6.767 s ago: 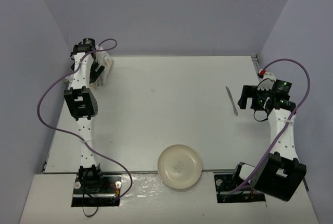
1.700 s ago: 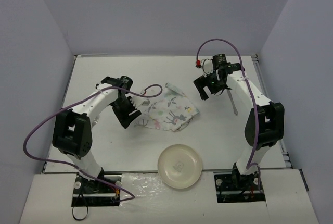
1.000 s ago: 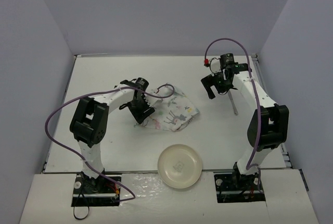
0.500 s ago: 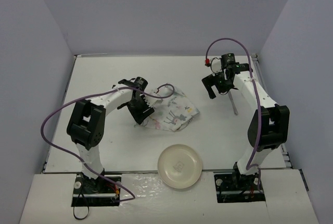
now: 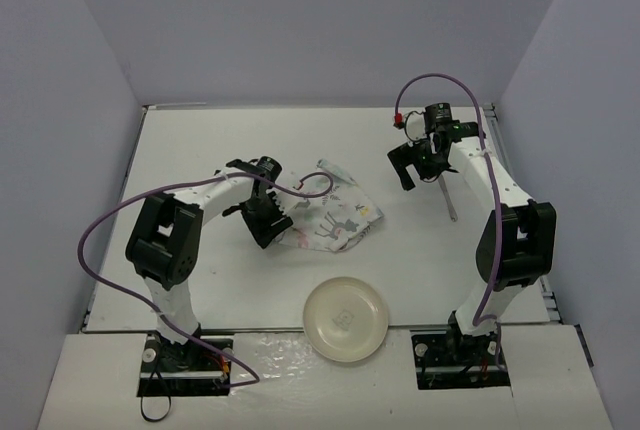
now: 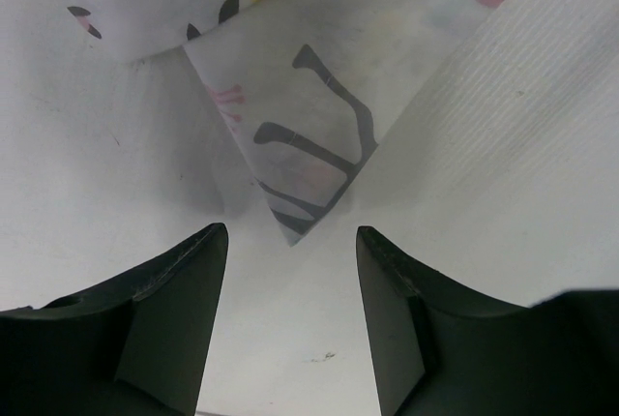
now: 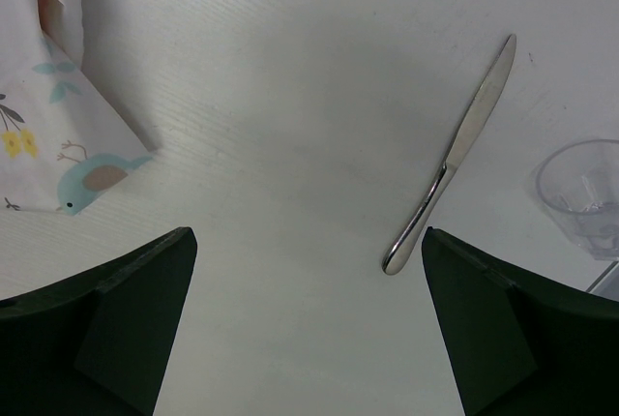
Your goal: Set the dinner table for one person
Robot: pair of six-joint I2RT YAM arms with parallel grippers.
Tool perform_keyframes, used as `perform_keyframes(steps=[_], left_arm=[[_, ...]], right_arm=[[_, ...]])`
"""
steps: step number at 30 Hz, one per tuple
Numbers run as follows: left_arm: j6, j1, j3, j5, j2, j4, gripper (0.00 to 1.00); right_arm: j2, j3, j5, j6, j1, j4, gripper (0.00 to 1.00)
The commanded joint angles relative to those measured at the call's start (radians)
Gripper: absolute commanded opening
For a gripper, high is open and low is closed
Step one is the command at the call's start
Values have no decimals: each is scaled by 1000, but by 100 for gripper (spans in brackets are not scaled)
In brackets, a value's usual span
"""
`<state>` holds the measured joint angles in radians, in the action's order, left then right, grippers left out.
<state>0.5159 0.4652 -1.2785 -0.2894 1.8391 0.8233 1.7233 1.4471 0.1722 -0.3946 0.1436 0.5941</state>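
The white dinner table [image 5: 200, 150] holds a crumpled animal-print placemat [image 5: 335, 212], a cream plate [image 5: 346, 318] at the near edge and a metal knife [image 5: 447, 193] at the right. My left gripper [image 5: 268, 230] is open and empty at the placemat's left edge; in the left wrist view a folded corner of the placemat [image 6: 309, 160] lies just ahead of the open gripper [image 6: 290, 242]. My right gripper [image 5: 404, 172] is open and empty above the table, left of the knife [image 7: 453, 150]. The placemat's corner [image 7: 58, 145] shows at the left of the right wrist view.
A clear glass [image 7: 585, 193] stands right of the knife in the right wrist view. Purple walls enclose the table on three sides. Purple cables loop from both arms.
The left arm brought the placemat from the far left to the table's middle and has just drawn back slightly from its edge. The right arm moved in from the right and now holds still.
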Motion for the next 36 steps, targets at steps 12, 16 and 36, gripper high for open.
perform_keyframes(steps=[12,16,36], left_arm=[[-35,-3,-118,-8,90,-27,0],[-36,-3,-150,5,66,-8,0],[132,-45,-1193,142,52,574,0]], right_arm=[[-56,-7,1,2,-4,1,100],[-58,-8,4,-1,-4,1,100],[-85,-34,-37,-116,224,21,100]])
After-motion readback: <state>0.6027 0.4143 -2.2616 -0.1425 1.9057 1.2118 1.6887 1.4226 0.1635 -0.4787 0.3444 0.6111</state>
